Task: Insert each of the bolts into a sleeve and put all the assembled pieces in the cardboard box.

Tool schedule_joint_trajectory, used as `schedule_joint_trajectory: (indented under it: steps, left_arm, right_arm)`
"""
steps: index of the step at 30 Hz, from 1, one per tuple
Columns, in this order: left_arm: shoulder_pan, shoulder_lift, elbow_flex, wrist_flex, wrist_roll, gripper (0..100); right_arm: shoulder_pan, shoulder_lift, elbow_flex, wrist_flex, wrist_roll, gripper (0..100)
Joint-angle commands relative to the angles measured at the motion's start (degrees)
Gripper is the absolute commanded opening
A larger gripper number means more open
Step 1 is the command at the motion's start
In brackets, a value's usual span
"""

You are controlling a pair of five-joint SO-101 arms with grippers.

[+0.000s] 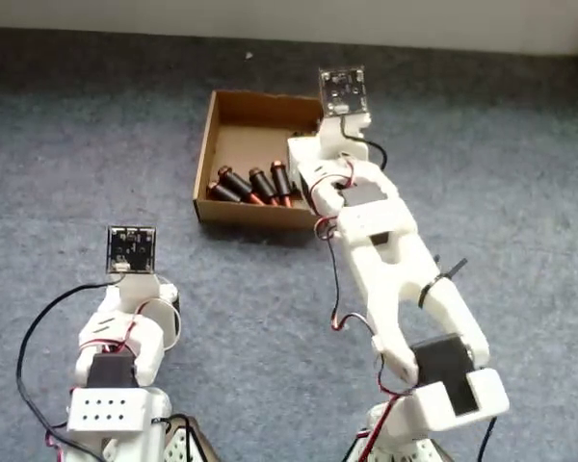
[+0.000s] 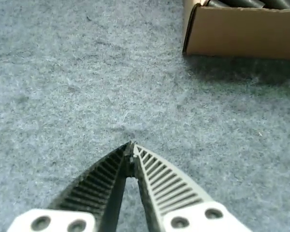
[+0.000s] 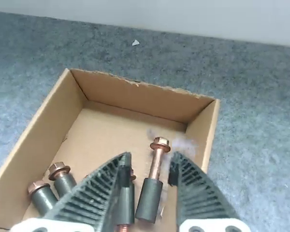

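The cardboard box (image 1: pixel 233 115) stands open on the grey carpet, with several bolt-in-sleeve pieces (image 1: pixel 255 185) lying along its near wall. My right gripper (image 3: pixel 151 155) hangs open over the box's right side. Between its fingers, touching neither one, is an assembled piece: a copper bolt (image 3: pixel 159 145) in a dark sleeve (image 3: pixel 150 200). Four more assembled pieces (image 3: pixel 53 183) lie beside it on the box floor. My left gripper (image 2: pixel 131 145) is shut on nothing, low over the carpet, short of the box's near corner (image 2: pixel 241 31).
The right arm (image 1: pixel 385 250) stretches from the near right edge up to the box. The left arm (image 1: pixel 125 337) sits folded at the near left. Grey carpet (image 1: pixel 96 144) surrounds the box, and a pale wall (image 3: pixel 183 14) runs behind it.
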Motion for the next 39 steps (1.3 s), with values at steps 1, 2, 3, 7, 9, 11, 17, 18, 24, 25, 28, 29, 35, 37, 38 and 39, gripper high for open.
schedule_joint_trajectory:
  steps: [1,2,3,7,9,11,17,18,24,25,28,29,35,37,38,39]
  left_arm:
    - [-0.57,-0.48,0.48,-2.73,-0.53,0]
    - [-0.66,-0.48,0.66,-3.08,-0.53,0]
    - [-0.66,-0.48,0.66,-3.16,-0.53,0]
    - [-0.66,-0.48,0.13,-2.90,-0.53,0]
    - [-0.66,-0.48,0.04,-2.90,-0.53,0]
    - [-0.75,-0.48,-0.40,-2.90,-0.53,0]
    - [-0.75,-0.48,-1.54,-2.81,-0.44,0]
    - [-0.75,-0.48,-1.54,-2.81,-0.44,0]
    - [-0.75,-0.48,-2.07,-2.81,-0.18,0]
    - [-0.75,-0.48,-2.07,-2.81,-0.18,0]
    - [-0.75,-0.48,-2.07,-2.81,-0.18,0]
    - [-0.75,-0.48,-2.07,-2.81,-0.26,0]
    - [-0.66,-0.48,-1.45,-2.90,-0.35,0]
    - [-0.66,-0.48,-1.45,-2.90,-0.35,0]
    - [-0.66,-0.48,-1.45,-2.90,-0.35,0]
    - [-0.66,-0.48,-1.36,-2.90,-0.35,0]
  right_arm:
    - [0.48,-9.89,-2.42,8.92,-0.26,0.3]
    - [0.57,-11.65,-2.33,12.00,-0.26,1.2]
    - [0.57,-13.49,-2.07,15.08,-0.26,1.0]
    - [0.57,-21.41,3.74,20.88,-0.26,0.5]
    - [0.48,-26.07,8.57,21.14,-0.26,0.5]
    - [0.40,-31.43,13.85,21.14,-0.26,0.5]
    - [0.31,-47.52,28.00,21.14,-0.18,0.5]
    - [0.40,-49.89,30.29,21.14,-0.18,0.5]
    - [0.57,-62.37,42.77,21.23,-0.18,0.5]
    - [0.57,-64.66,44.88,21.23,-0.18,0.5]
    - [0.57,-71.78,50.77,21.23,-0.18,0.5]
    - [0.57,-74.24,52.79,21.23,-0.18,0.5]
    - [0.57,-88.92,64.31,21.32,-0.18,0.5]
    - [0.66,-93.85,68.18,21.41,-0.18,0.5]
    - [0.66,-96.22,70.11,21.41,-0.18,0.5]
    - [0.66,-98.77,71.96,21.41,-0.18,0.5]
